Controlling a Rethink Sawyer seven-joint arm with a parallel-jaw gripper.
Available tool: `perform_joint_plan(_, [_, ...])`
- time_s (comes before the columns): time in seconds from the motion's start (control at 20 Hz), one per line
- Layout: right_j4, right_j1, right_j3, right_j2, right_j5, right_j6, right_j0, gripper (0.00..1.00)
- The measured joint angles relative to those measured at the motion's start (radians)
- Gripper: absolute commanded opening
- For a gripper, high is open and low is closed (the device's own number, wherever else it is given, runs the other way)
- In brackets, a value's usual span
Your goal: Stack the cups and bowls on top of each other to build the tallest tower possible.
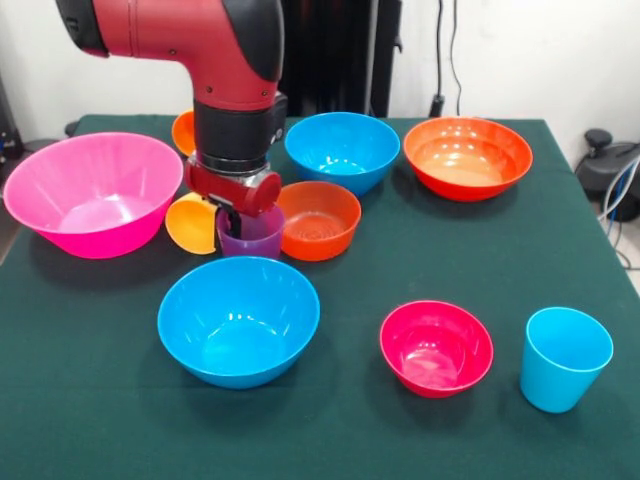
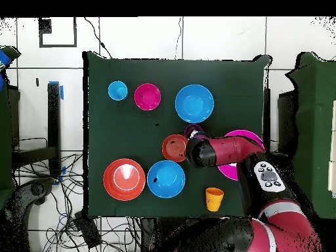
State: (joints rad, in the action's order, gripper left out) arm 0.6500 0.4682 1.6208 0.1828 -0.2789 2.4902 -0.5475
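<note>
My gripper (image 1: 236, 218) hangs right over the rim of the translucent purple cup (image 1: 252, 238), which stands upright beside the small orange bowl (image 1: 318, 220). A yellow-orange cup (image 1: 192, 222) lies on its side just left of the purple one. An orange cup (image 1: 183, 130) peeks out behind the arm. The large pink bowl (image 1: 92, 192) is at the left, with blue bowls at the back (image 1: 342, 150) and front (image 1: 238, 320). Also on the table are the orange-red bowl (image 1: 468, 157), the magenta bowl (image 1: 436, 347) and the light blue cup (image 1: 564, 358). In the overhead view the arm (image 2: 220, 152) covers part of the purple cup (image 2: 193, 131).
Everything stands on a dark green table (image 1: 90, 400). From above, the pink bowl (image 2: 248, 136) is half under the arm and the orange cup (image 2: 214, 198) sits near the robot's side. Cables lie on the floor around the table.
</note>
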Motion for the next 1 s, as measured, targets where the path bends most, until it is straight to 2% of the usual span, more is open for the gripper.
perform_joint_plan(0.25, [-0.067,0.000,0.006,-0.024,-0.018,0.000,0.028,0.00])
perform_joint_plan(0.35, [-0.116,0.001,0.013,-0.047,-0.054,0.000,0.061,0.00])
perform_joint_plan(0.5, [-0.152,0.005,0.016,-0.070,-0.103,0.000,0.103,0.00])
perform_joint_plan(0.55, [-0.176,0.014,0.017,-0.098,-0.169,0.000,0.151,0.00])
perform_joint_plan(0.7, [-0.206,0.030,0.018,-0.126,-0.260,0.000,0.205,0.00])
perform_joint_plan(0.75, [-0.235,0.047,0.022,-0.138,-0.328,0.000,0.238,0.00])
perform_joint_plan(1.0, [-0.351,0.093,0.045,-0.154,-0.488,0.000,0.301,0.00])
